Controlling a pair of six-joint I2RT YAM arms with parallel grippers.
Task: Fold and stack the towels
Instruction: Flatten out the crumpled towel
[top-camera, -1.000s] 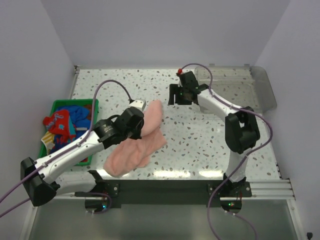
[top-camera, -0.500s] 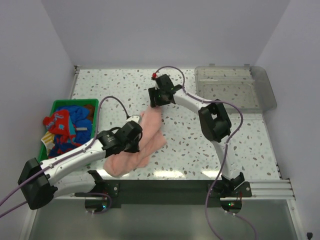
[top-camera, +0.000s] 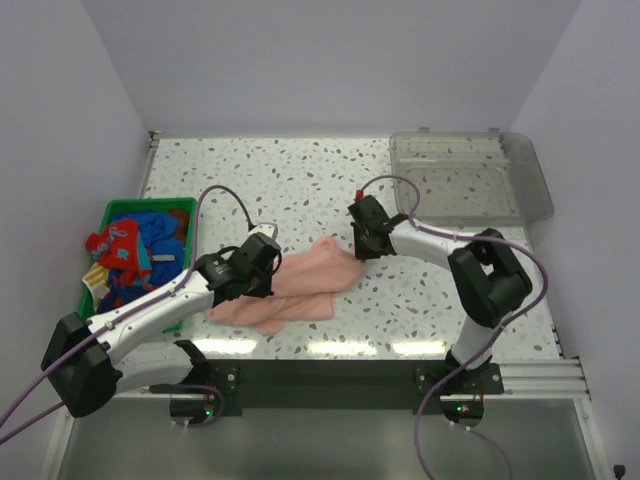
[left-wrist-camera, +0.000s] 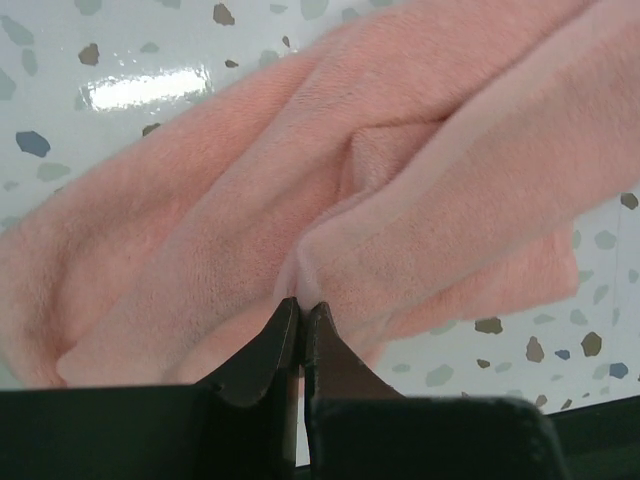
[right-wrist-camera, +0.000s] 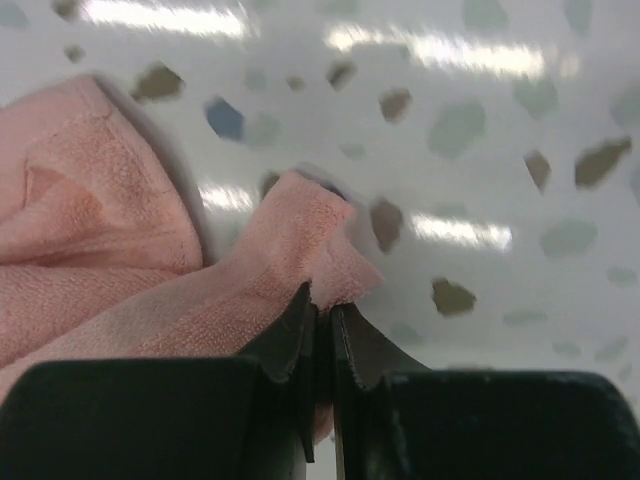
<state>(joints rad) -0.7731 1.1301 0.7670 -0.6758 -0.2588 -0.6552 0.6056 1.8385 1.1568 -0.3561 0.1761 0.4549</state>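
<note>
Right hand (right-wrist-camera: 320, 302) pinching salmon towel (top-camera: 305, 287) — rumpled, half-spread

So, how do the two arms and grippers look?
The left arm and right arm have white links with black joints and bases. A purple cable loops along each. The left gripper and right gripper have black, tapering fingers. A small red part sits on the right wrist.

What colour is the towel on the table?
Plain salmon pink; the towel shows best in the left wrist view.
</note>
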